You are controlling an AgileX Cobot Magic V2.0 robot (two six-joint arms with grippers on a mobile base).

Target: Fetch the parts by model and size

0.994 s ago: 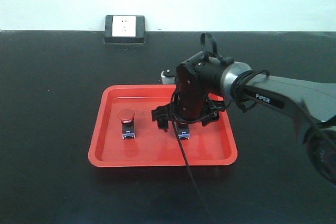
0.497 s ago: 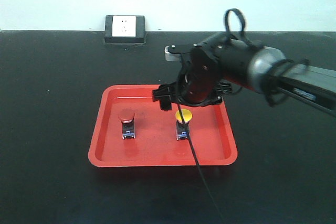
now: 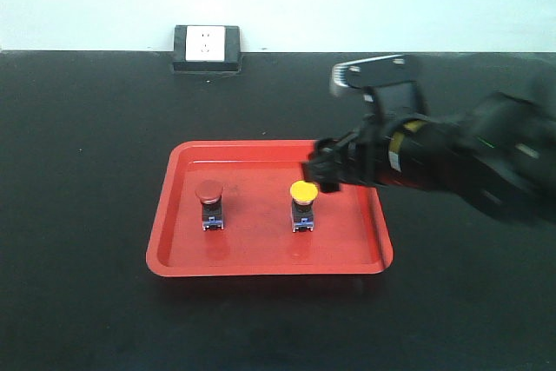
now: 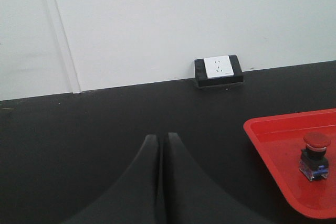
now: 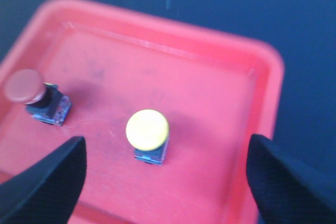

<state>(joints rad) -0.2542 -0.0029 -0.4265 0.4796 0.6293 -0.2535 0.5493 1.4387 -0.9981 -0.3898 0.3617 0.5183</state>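
Two parts stand upright in the red tray (image 3: 261, 249): a red-capped push button (image 3: 209, 203) on the left and a yellow-capped push button (image 3: 303, 204) on the right. My right gripper (image 3: 326, 173) hangs open above the tray's right side, blurred by motion. From the right wrist, the yellow button (image 5: 148, 129) stands free below the open right gripper (image 5: 166, 138), and the red button (image 5: 31, 90) is at the left. My left gripper (image 4: 160, 136) is shut and empty over the black table, left of the tray (image 4: 262, 124) and the red button (image 4: 316, 156).
A white wall socket in a black frame (image 3: 207, 47) sits at the back edge of the black table, also seen from the left wrist as the socket (image 4: 218, 68). A white wall rises behind the table.
My right gripper has lifted off the yellow button and pulled back up and to the right. The yellow button stays standing in the tray. The red button has not moved.
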